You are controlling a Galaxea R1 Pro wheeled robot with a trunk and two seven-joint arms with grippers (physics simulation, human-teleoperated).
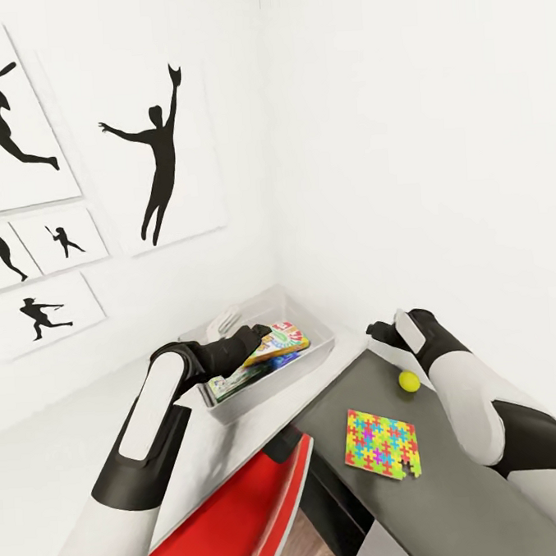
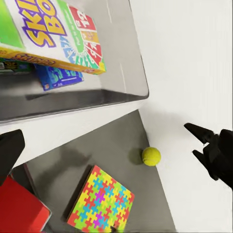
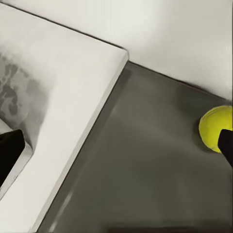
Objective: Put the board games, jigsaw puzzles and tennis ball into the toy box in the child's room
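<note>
Reaching toward the tennis ball (image 1: pixel 408 380) looks like the step in hand: the right tool (image 1: pixel 386 331) hovers just beyond it over the dark wing of the tabletop (image 1: pixel 481 496), near the wall. In the left wrist view that tool (image 2: pixel 195 141) shows two dark fingers spread apart with nothing between them. The next move, as I judge it, calls for lowering those fingers around the ball without nudging it, since a ball rolls at a touch.

The toy box (image 1: pixel 316 360) sits in the corner on the light part of the tabletop. The left tool (image 1: pixel 259 337) is over it by the game boxes; whether its fingers are spread or pinching a box, I cannot tell.

One jigsaw puzzle (image 1: pixel 382 443) lies flat on the dark wing, near the ball and apart from it.

From the left wrist view, the SKIP BO box (image 2: pixel 51 34) rests tilted on top of a blue game box (image 2: pixel 58 77) inside the bin, a stacking the head view renders small and unclear. Up close in the right wrist view, the ball (image 3: pixel 217 128) sits on the dark surface beside a dark fingertip (image 3: pixel 227 145).
</note>
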